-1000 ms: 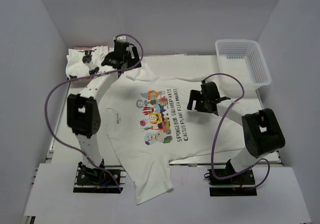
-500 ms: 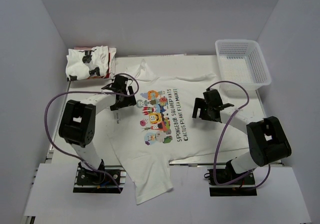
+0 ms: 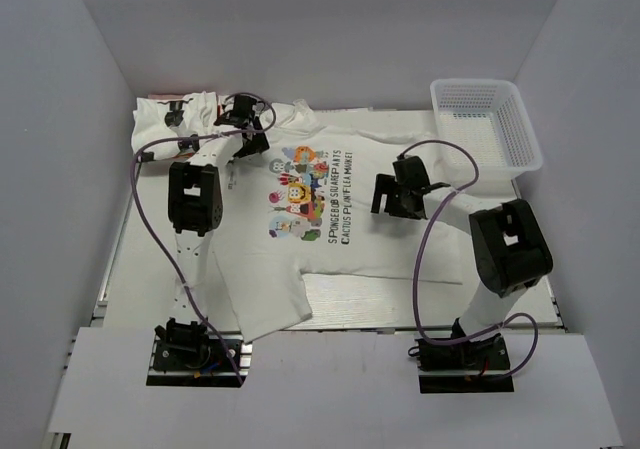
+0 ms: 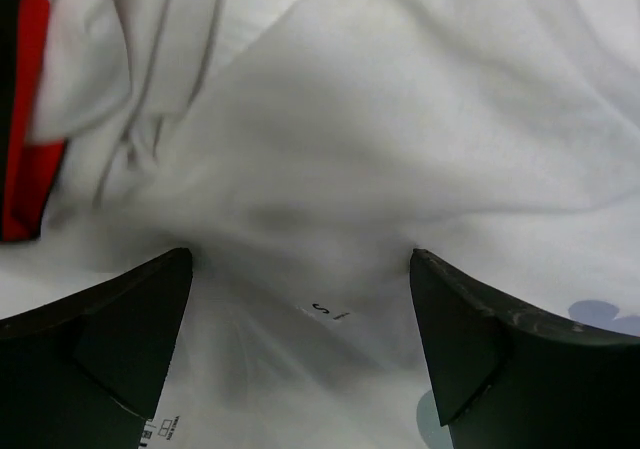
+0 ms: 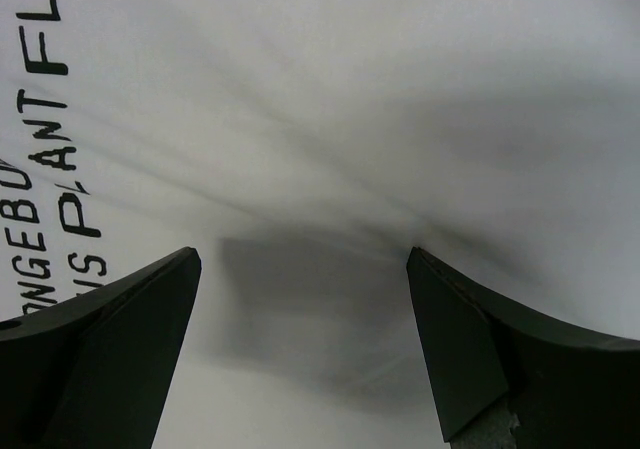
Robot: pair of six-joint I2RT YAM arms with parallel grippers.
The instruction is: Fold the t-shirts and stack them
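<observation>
A white t-shirt with a colourful cartoon print (image 3: 300,189) and dark lettering lies spread face up on the table. My left gripper (image 3: 248,134) is at its collar, open, with both fingertips pressed on the cloth beside the size label (image 4: 330,312); it shows in the left wrist view (image 4: 300,259). My right gripper (image 3: 392,195) is open, with its tips pressed on plain cloth right of the lettering (image 5: 55,159); it shows in the right wrist view (image 5: 302,254). A pile of folded white t-shirts with black and red prints (image 3: 172,124) sits at the back left, just beside the left gripper.
A white plastic mesh basket (image 3: 487,121) stands at the back right. White walls enclose the table on three sides. A sleeve of the shirt reaches to the near left part of the table (image 3: 265,309).
The printed t-shirt has slid toward the back of the table. My left gripper has moved down to the collar by the pile, and my right gripper has moved a little back and left.
</observation>
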